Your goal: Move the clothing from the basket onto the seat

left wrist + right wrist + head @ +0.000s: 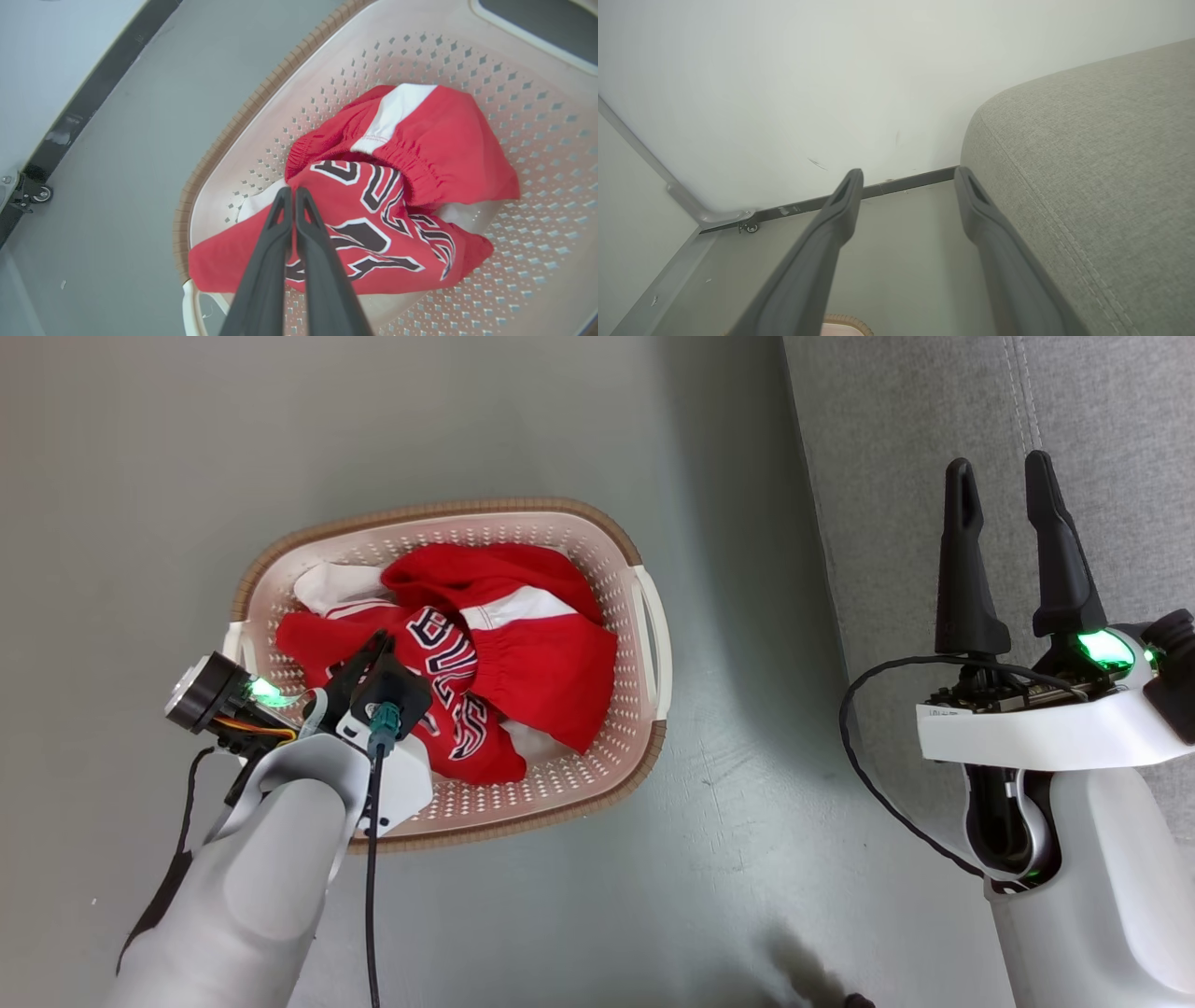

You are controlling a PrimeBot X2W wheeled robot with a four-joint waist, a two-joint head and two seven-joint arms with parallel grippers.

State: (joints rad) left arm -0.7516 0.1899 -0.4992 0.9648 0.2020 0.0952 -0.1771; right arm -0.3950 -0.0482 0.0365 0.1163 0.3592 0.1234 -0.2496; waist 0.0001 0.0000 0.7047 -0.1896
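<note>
The clothing lies in the cream perforated basket (644, 616) (420, 51) on the grey floor. It is a red jersey (448, 709) (373, 224) with black white-outlined lettering, partly under a plain red piece with a white stripe (541, 663) (444, 140). My left gripper (378, 639) (293, 189) reaches down into the basket, shut, its tips pinching the jersey's upper edge beside white trim. My right gripper (999, 467) (906, 172) stands open and empty over the edge of the grey seat (1102, 429) (1101, 163), right of the basket.
A white cloth (331, 583) shows at the basket's far left. A white wall with dark skirting and a small caster (749, 227) (42, 193) stands beyond. A black cable (868, 756) loops off my right wrist. Bare floor separates basket and seat.
</note>
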